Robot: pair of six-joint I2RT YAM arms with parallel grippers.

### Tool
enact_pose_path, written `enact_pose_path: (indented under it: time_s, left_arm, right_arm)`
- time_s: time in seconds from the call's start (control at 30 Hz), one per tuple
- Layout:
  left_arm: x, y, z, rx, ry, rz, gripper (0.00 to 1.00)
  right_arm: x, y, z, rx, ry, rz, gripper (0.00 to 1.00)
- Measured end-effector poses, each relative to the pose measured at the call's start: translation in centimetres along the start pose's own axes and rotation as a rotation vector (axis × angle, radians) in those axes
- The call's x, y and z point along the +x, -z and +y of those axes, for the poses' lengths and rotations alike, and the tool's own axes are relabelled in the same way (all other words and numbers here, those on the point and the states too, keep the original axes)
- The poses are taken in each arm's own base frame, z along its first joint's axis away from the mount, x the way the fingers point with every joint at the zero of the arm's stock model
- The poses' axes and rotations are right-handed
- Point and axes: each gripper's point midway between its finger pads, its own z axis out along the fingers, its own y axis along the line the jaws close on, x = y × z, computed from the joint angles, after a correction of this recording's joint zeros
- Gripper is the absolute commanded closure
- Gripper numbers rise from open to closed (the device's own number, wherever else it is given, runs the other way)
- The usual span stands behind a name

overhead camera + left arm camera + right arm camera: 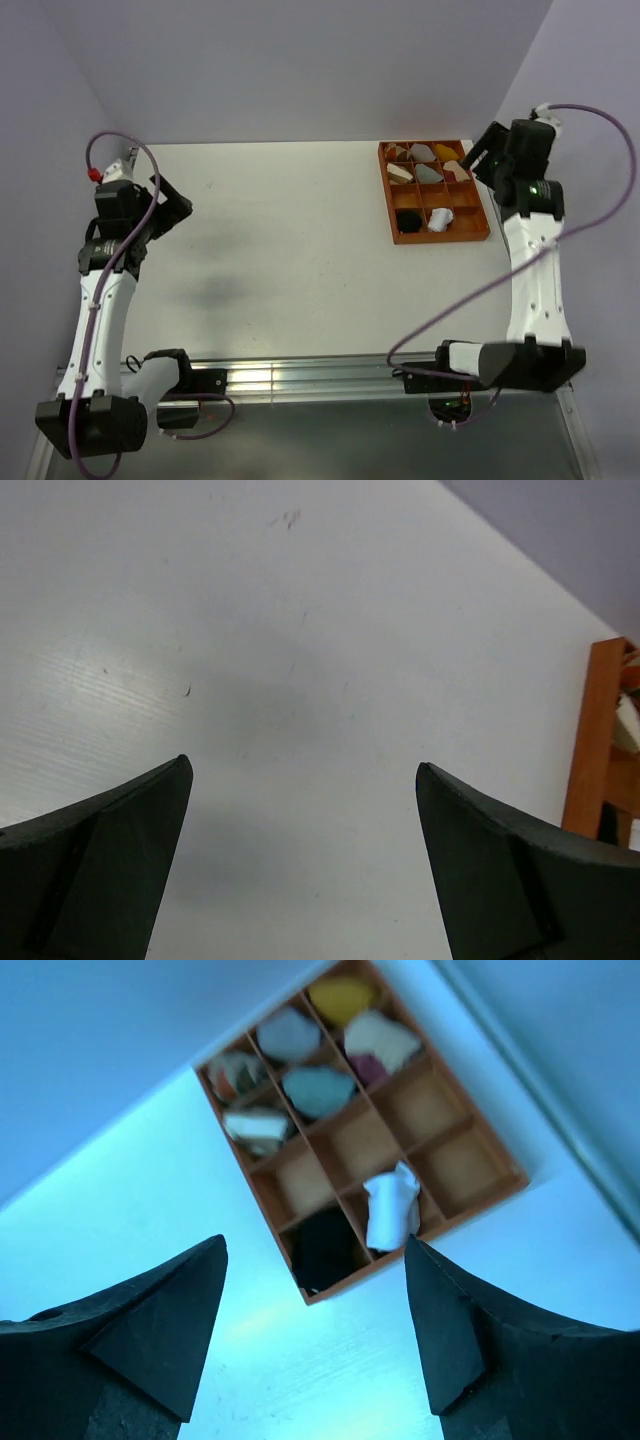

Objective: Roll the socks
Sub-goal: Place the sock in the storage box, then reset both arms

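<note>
The two socks lie bundled in neighbouring near-row compartments of an orange divided tray [440, 238] at the back right of the table. The black sock [408, 219] [325, 1248] fills the near left compartment. The white sock [440, 219] [392, 1210] sits beside it, sticking up over the divider. My right gripper [476, 158] [315, 1241] hovers high over the tray's right side, open, with nothing between its fingers. My left gripper [178, 205] [302, 765] hangs open and empty over bare table at the far left.
Several other rolled bundles fill the tray's back compartments: a yellow one [340, 998], grey ones [288, 1035], tan and cream ones [380, 1038]. Some middle and right compartments hold nothing. The tray's left wall [590, 740] shows in the left wrist view. Walls close in behind and at both sides.
</note>
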Motion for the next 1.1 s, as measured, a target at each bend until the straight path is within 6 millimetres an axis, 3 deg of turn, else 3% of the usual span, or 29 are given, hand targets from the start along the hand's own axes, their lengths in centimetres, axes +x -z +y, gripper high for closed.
enact_pose_path:
  time_s: [0.07,0.2,0.27,0.4,0.5,0.63,0.8,0.93,1.1]
  left_arm:
    - [-2.1,1.9,-1.2,0.024,-0.003,-0.052,0.01]
    - [-7.1,7.4,-3.5,0.069,-0.007,-0.207,0.0]
    - [-9.6,11.0,-4.7,0.101,-0.008,-0.295,0.01]
    - [-11.7,16.2,-5.9,0.138,-0.02,-0.401,0.01]
    - [-12.5,19.3,-6.0,0.146,-0.023,-0.459,0.01]
    - [-12.7,22.6,-5.6,0.148,-0.032,-0.517,0.01]
    - [-12.1,25.3,-4.5,0.138,-0.04,-0.557,0.0]
    - [-11.6,26.5,-3.5,0.121,-0.038,-0.578,0.01]
    - [-11.2,26.6,-2.7,0.096,-0.038,-0.567,0.0]
  right_arm:
    - [-2.2,4.4,0.0,-0.033,-0.005,-0.118,0.19]
    - [-4.6,12.6,-0.9,-0.075,-0.01,-0.323,0.14]
    - [-4.8,15.8,-1.7,-0.083,-0.011,-0.402,0.11]
    - [-4.3,22.5,-4.0,-0.096,-0.028,-0.579,0.0]
    - [-3.4,26.2,-5.4,-0.119,-0.041,-0.679,0.0]
    - [-2.5,28.6,-6.4,-0.161,-0.051,-0.753,0.0]
    - [-1.0,28.7,-7.6,-0.187,-0.034,-0.771,0.0]
    - [-0.1,28.9,-8.4,-0.204,-0.028,-0.796,0.0]
    - [-0.2,30.3,-9.5,-0.208,-0.042,-0.855,0.0]
